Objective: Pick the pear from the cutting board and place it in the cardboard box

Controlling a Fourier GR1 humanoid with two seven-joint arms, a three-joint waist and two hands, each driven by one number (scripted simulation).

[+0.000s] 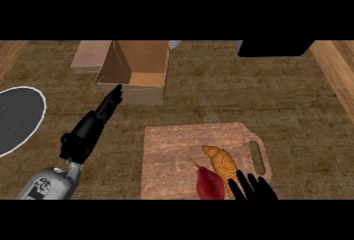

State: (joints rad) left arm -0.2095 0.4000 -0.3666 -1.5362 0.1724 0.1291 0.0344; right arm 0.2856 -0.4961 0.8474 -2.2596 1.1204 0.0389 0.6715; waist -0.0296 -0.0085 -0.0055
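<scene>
A dark red pear (208,184) with a thin stem lies on the wooden cutting board (173,150), near its front edge. Right beside it lies a tan, ridged pastry (223,163). My right hand (252,188) comes up at the view's lower edge, fingers straight, just right of the pear and touching the pastry's near end. The open cardboard box (135,70) stands at the back, left of centre. My left hand (97,122) stretches out flat with straight fingers, its tips close to the box's front left corner, holding nothing.
A dark round plate (15,119) with a white rim lies at the left edge. A black object (273,48) sits at the back right. Wooden strips border the counter on both sides.
</scene>
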